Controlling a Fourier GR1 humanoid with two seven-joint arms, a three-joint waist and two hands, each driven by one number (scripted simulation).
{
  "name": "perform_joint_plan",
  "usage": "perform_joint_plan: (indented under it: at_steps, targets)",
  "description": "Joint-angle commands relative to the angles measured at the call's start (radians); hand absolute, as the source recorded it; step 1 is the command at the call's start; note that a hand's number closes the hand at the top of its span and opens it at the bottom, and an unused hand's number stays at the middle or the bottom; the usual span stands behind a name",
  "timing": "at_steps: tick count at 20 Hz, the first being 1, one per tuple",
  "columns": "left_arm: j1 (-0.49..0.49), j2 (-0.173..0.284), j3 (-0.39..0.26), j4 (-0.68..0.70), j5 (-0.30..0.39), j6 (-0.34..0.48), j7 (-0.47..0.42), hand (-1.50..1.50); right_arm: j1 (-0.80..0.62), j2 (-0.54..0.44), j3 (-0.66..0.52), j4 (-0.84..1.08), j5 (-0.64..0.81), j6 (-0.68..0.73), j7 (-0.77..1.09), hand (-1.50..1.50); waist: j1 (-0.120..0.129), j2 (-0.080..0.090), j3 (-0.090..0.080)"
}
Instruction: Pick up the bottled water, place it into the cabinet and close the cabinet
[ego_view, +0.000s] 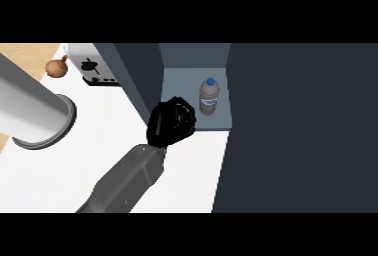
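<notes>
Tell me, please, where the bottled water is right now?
In the head view the bottled water stands upright inside the open cabinet, right of centre, just beyond the black hand, which is not holding it.

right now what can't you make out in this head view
- Dark grey cabinet: the interior above and beside the clear bottled water with a blue cap is cut off by its dark walls.
- Black robot hand: which arm it belongs to is unclear; its finger positions blend together.
- Second robot hand: not in view.
- Bottle label: too small to read.

Clear glossy plastic bottled water, matt dark cabinet, smooth white counter, brushed metal cylinder.
</notes>
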Motion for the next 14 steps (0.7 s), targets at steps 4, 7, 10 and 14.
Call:
perform_joint_plan:
  at_steps: [4, 7, 10, 14]
  targets:
    - [0.243, 0.144, -0.079, -0.296, -0.055, -0.056, 0.07, -1.5, 0.036, 0.054, 0.051, -0.141, 0.008, -0.022, 0.035, 1.5, 0.019, -0.003, 0.001]
    - [0.268, 0.142, -0.101, -0.406, -0.075, 0.028, 0.121, -1.5, -0.023, 0.013, 0.098, -0.208, 0.004, -0.144, 0.097, 1.5, 0.021, -0.003, 0.0]
    - [0.359, 0.24, -0.083, -0.52, -0.064, -0.039, 0.118, -1.5, 0.02, 0.02, 0.091, -0.191, 0.001, -0.068, 0.071, 1.5, 0.013, -0.003, 0.0]
    - [0.504, 0.31, -0.123, -0.627, -0.07, -0.076, 0.097, -1.5, 0.035, -0.003, 0.128, -0.225, 0.028, -0.01, 0.065, 1.5, 0.014, -0.007, 0.0]
